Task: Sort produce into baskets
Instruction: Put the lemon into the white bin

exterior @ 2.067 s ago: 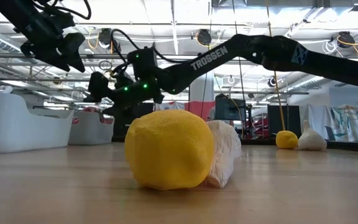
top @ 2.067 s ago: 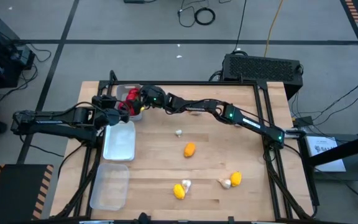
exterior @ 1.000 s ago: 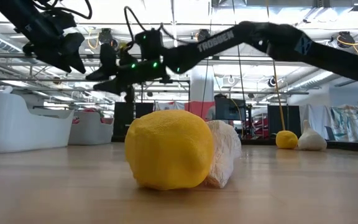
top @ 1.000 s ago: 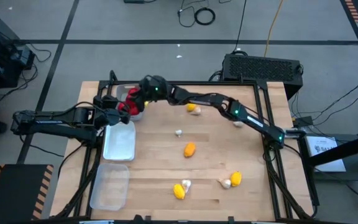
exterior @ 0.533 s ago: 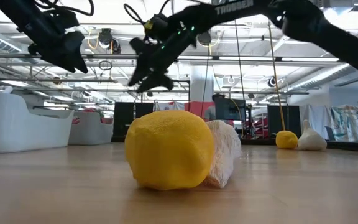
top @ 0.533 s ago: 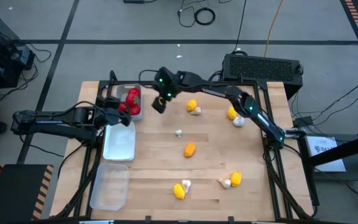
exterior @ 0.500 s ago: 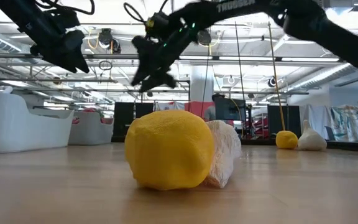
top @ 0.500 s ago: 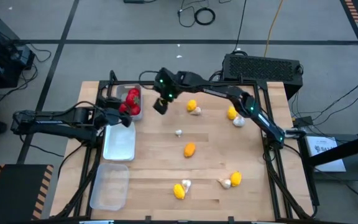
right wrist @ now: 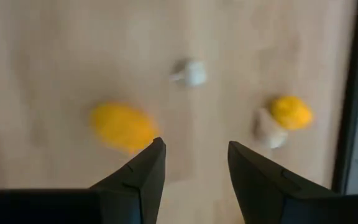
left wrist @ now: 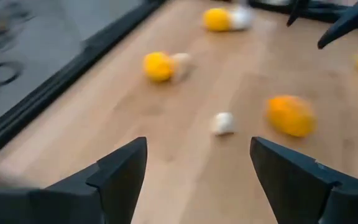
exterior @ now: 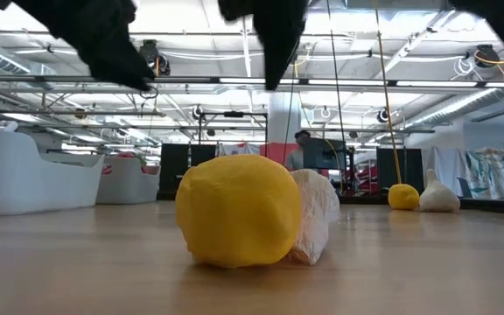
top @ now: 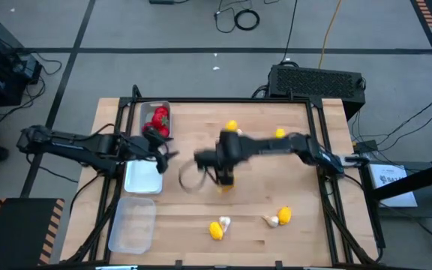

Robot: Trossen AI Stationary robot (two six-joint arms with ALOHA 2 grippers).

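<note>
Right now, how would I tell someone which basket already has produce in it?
On the wooden table, three pale trays line the left side in the high view. Above the middle tray and the bottom tray sits the top tray; it alone holds red pieces.

My right gripper [right wrist: 191, 163] moves partly closed over table centre, arm reaching toward nine o'clock. My left gripper [left wrist: 197, 163] moves spread, pointing toward three o'clock.
</note>
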